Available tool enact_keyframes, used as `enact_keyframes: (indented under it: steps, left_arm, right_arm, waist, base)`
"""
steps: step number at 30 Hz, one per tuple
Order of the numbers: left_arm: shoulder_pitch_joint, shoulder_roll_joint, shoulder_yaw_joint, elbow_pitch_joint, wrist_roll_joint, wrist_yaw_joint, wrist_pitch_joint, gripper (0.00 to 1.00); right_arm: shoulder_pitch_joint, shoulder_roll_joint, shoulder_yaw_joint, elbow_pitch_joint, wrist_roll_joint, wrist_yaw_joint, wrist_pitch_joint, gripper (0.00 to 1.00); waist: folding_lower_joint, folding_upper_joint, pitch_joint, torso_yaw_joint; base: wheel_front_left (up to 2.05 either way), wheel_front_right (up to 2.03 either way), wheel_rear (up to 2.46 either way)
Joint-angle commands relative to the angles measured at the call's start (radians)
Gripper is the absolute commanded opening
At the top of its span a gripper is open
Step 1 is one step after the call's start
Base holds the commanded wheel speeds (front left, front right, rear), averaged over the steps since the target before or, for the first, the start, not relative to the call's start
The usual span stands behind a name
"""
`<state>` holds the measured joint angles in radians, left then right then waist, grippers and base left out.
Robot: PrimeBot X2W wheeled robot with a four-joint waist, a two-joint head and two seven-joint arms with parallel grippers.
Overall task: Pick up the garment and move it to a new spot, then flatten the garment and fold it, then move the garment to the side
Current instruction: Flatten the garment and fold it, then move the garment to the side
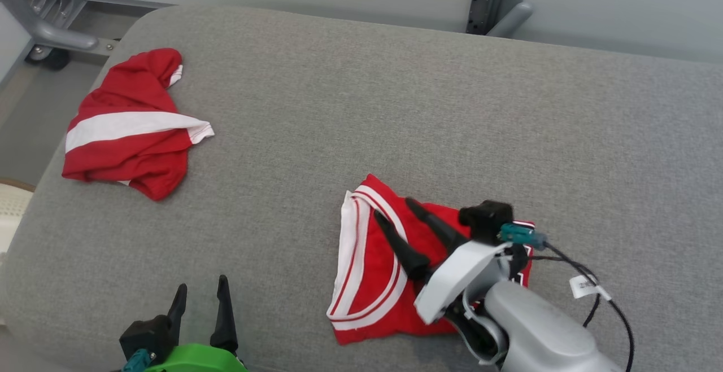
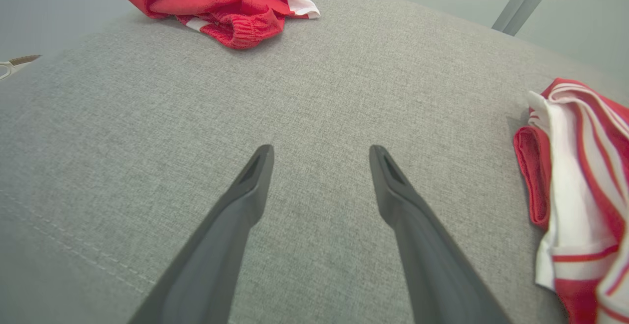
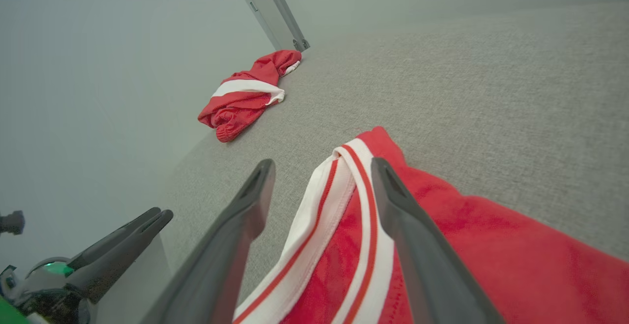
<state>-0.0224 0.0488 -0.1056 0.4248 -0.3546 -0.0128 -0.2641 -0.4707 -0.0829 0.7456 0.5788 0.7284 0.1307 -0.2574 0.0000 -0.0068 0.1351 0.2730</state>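
Two hands stand released: the right hand over the folded red garment with white stripes at lower centre, the left hand empty at lower left. A crumpled red-and-white garment lies upper left on the grey fabric worktop.

Red-and-white garment, folded flat
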Motion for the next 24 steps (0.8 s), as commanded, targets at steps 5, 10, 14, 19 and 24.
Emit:
enact_keyframes:
  steps: [5,10,14,19,24]
  left_arm:
    - [-0.011,0.004,0.035,-0.029,0.022,0.014,0.0,1.0]
    - [-0.009,0.004,0.074,-0.067,0.053,0.021,0.0,1.0]
    - [0.006,0.004,0.098,-0.092,0.069,0.029,0.0,1.0]
    - [0.02,0.004,0.122,-0.102,0.078,0.025,0.0,1.0]
    - [0.035,0.004,0.132,-0.105,0.09,0.018,0.0,1.0]
  right_arm:
    - [0.076,-0.044,-0.202,-0.123,-0.085,0.0,-0.007,1.0]
    - [0.206,-0.044,-0.447,-0.204,-0.258,0.0,-0.007,1.0]
    - [0.275,-0.032,-0.539,-0.232,-0.343,0.0,-0.007,1.0]
    - [0.339,-0.02,-0.597,-0.263,-0.433,0.0,-0.008,1.0]
    - [0.38,-0.009,-0.624,-0.283,-0.478,0.0,-0.008,1.0]
  waist:
    - [0.0,0.0068,-0.011,-0.102]
    - [0.0,0.0068,-0.026,-0.179]
    - [0.0,0.0068,-0.036,-0.221]
    - [0.0,0.0068,-0.052,-0.257]
    - [0.0,0.0068,-0.066,-0.276]
  base:
    - [0.0,0.0,0.0]
    - [0.0,0.0,0.0]
    - [0.0,0.0,0.0]
    - [0.0,0.0,0.0]
    - [0.0,0.0,0.0]
